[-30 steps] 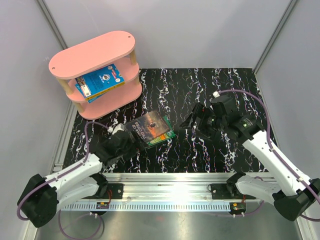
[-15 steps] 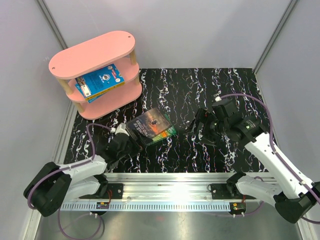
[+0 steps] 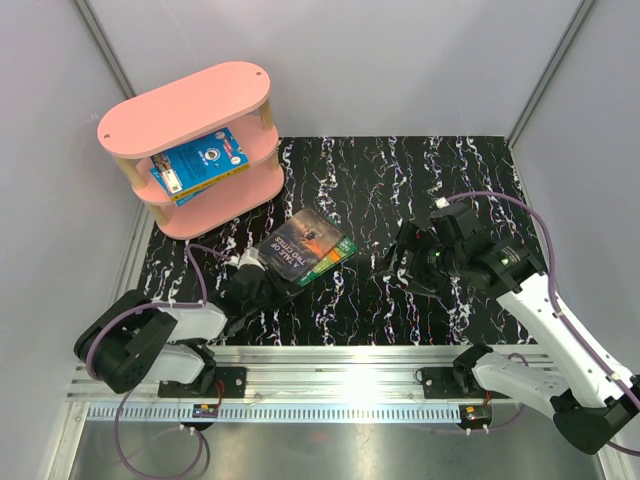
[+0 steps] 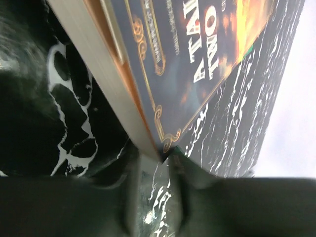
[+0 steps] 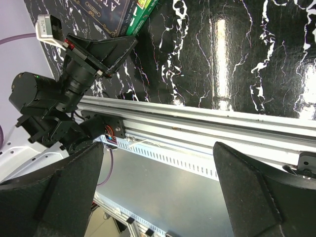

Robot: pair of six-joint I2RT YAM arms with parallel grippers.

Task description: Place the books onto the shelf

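Top view, shelf: stands at the far left corner of the marbled mat.
Top view, blue book: lies on the middle tier of the shelf.
Top view, dark book: lies mid-mat, near the shelf, atop a green book showing only a sliver at the right edge.
Top view, left gripper: is closing just short of the near left corner of the dark book.
Top view, right gripper: hangs over the mat, right of both books, apart from them.
Left wrist, fingers: nearly shut on nothing, just beside the cover corner of the dark book.
Right wrist, own fingers: spread wide, released, above the metal rail.
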